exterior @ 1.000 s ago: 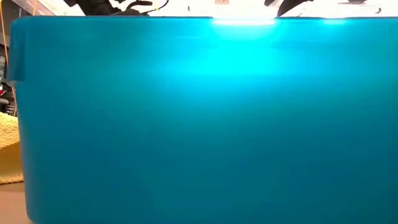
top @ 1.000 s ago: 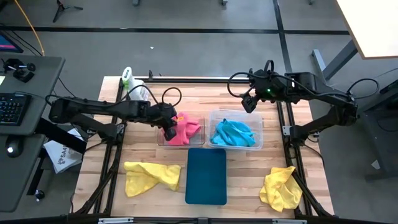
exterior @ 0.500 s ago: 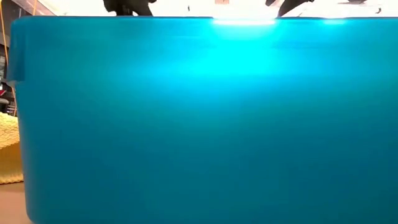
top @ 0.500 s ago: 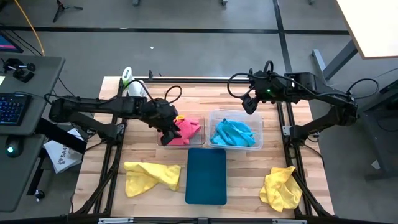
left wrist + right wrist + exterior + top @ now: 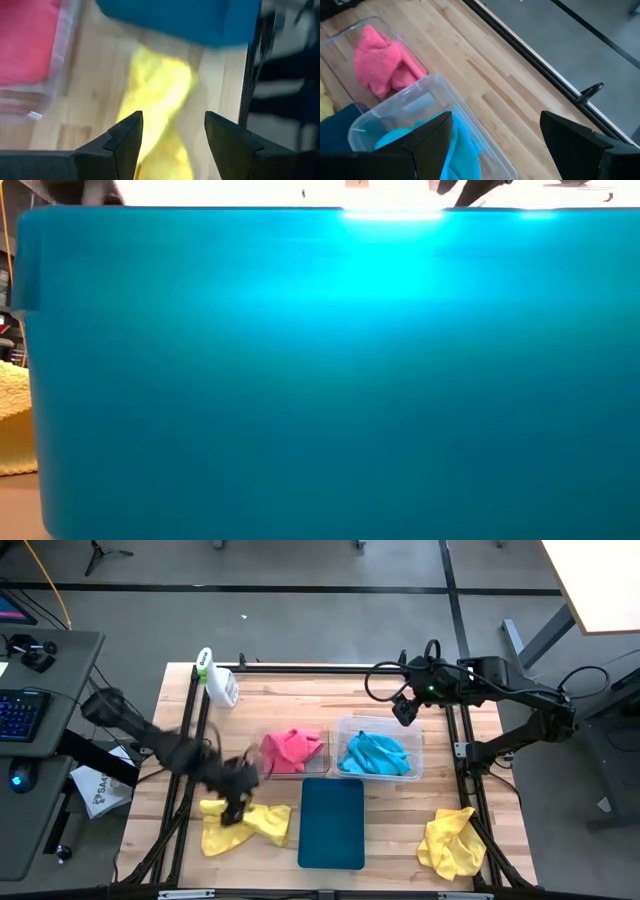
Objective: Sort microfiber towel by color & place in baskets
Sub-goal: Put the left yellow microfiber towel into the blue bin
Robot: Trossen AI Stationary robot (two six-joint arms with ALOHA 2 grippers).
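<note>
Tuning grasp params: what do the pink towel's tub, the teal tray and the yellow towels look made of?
Tub: clear, glossy, likely hard plastic; the wood shows through its wall. Teal tray: opaque, smooth, matte-looking, probably plastic. Yellow towels: soft, fuzzy cloth, crumpled into folds, consistent with microfiber.

Surface: light wooden table (image 5: 330, 700)
Far edge: white spray bottle (image 5: 216, 682)
Middle: narrower clear tub (image 5: 268, 766), wider clear tub (image 5: 345, 730)
Near edge: teal tray (image 5: 332, 824), two yellow towels (image 5: 262, 824) (image 5: 452, 842)
</note>
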